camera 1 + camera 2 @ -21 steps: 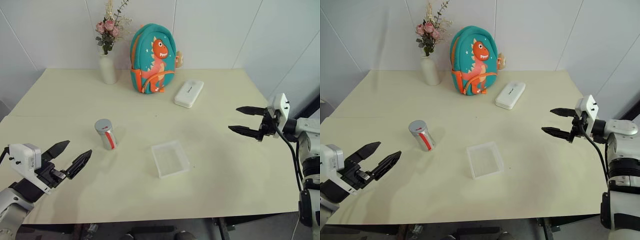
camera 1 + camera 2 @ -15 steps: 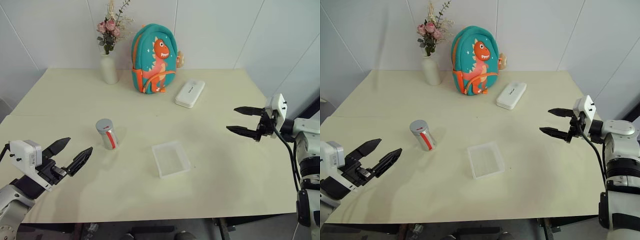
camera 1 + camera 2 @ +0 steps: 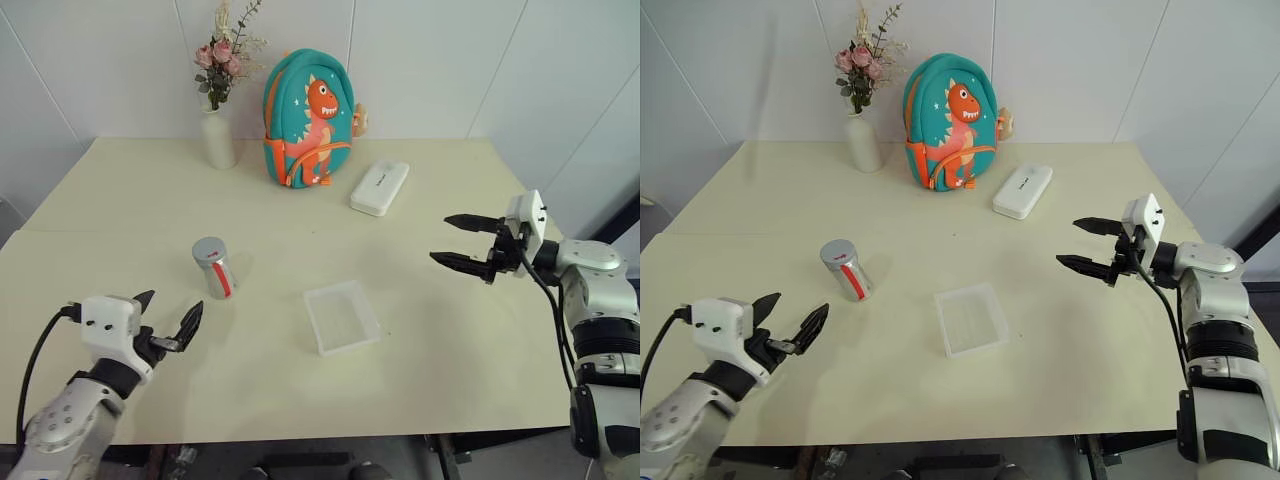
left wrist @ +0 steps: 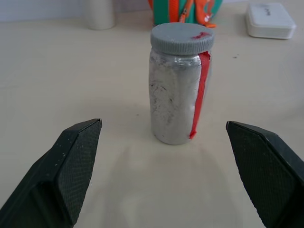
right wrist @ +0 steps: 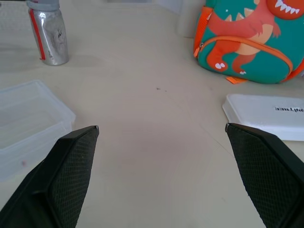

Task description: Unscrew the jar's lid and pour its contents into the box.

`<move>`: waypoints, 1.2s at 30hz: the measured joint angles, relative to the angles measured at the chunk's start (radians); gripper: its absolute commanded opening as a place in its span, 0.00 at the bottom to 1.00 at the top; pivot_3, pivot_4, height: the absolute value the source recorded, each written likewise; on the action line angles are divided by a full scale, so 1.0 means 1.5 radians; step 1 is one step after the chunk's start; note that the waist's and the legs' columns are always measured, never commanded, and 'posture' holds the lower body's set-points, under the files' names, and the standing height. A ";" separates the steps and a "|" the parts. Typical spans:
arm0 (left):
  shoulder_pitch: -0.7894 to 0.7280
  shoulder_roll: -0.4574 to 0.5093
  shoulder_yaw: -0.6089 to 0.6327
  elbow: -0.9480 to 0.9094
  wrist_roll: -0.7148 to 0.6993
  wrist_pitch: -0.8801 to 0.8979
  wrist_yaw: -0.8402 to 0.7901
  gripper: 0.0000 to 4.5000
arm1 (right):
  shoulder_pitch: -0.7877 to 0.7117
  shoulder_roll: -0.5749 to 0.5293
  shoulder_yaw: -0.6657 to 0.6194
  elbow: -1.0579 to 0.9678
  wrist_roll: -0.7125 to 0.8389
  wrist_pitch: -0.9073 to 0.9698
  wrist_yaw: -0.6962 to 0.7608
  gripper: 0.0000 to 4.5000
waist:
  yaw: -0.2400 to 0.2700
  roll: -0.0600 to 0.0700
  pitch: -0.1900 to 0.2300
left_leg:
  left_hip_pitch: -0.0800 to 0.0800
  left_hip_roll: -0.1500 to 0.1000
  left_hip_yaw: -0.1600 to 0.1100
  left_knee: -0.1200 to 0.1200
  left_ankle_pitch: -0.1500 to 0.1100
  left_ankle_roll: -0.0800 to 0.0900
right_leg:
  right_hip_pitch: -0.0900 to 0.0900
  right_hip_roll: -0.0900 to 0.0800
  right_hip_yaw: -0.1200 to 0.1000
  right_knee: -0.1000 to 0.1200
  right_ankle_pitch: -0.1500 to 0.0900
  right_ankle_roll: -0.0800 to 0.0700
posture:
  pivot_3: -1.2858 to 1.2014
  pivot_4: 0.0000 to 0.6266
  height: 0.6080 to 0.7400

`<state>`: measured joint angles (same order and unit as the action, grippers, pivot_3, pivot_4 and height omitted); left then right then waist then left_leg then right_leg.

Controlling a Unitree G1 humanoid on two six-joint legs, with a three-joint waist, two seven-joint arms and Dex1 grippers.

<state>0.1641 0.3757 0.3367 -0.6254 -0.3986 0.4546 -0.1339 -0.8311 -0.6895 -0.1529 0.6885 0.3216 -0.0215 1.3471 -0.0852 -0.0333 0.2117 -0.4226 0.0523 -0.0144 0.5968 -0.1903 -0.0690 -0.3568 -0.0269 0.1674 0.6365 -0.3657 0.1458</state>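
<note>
Plainly the jar (image 4: 179, 85) stands upright dead ahead of the left gripper (image 3: 168, 318), jaws wide apart and empty; right gripper (image 3: 466, 241), jaws likewise apart, sits far off.

Bright, even indoor light from overhead covers the cream table (image 3: 420, 380) and white wall, with no harsh glare. Shadows are soft and short: a faint one lies beside the jar (image 3: 213, 267), another under the backpack (image 3: 309, 118) near the far edge. The head views are sharp throughout. In the wrist views, the dark fingers (image 4: 71, 171) up close look slightly soft.
</note>
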 measured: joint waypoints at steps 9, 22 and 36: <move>-0.044 -0.128 -0.114 0.053 0.179 -0.052 0.144 0.99 | -0.014 0.025 0.010 0.003 -0.003 -0.002 -0.010 1.00 | 0.000 0.000 0.000 | 0.000 0.000 0.000 0.001 0.000 0.000 | 0.000 0.000 0.000 0.001 0.000 0.001 | 0.52 0.24 1.00; -0.123 -0.224 -0.167 0.192 0.321 -0.141 0.256 0.99 | -0.033 0.055 0.019 0.019 -0.015 -0.029 -0.032 1.00 | 0.001 0.000 0.000 | 0.000 -0.001 -0.001 0.001 0.000 0.000 | 0.000 0.000 0.000 0.001 0.001 0.001 | 0.52 0.24 1.00; -0.213 -0.235 -0.140 0.296 0.344 -0.167 0.287 0.99 | -0.032 0.062 0.019 0.019 -0.016 -0.031 -0.049 1.00 | 0.001 0.000 0.000 | 0.000 -0.001 -0.001 0.001 0.001 0.000 | 0.000 0.000 0.000 0.002 0.001 0.002 | 0.52 0.24 1.00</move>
<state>-0.1552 0.0225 0.1266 -0.1817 0.1175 0.2044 0.2970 -0.8789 -0.5964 -0.1249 0.7168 0.2976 -0.0681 1.2736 -0.0830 -0.0330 0.2114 -0.4224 0.0508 -0.0158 0.5988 -0.1889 -0.0687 -0.3562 -0.0266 0.1677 0.6393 -0.3642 0.1486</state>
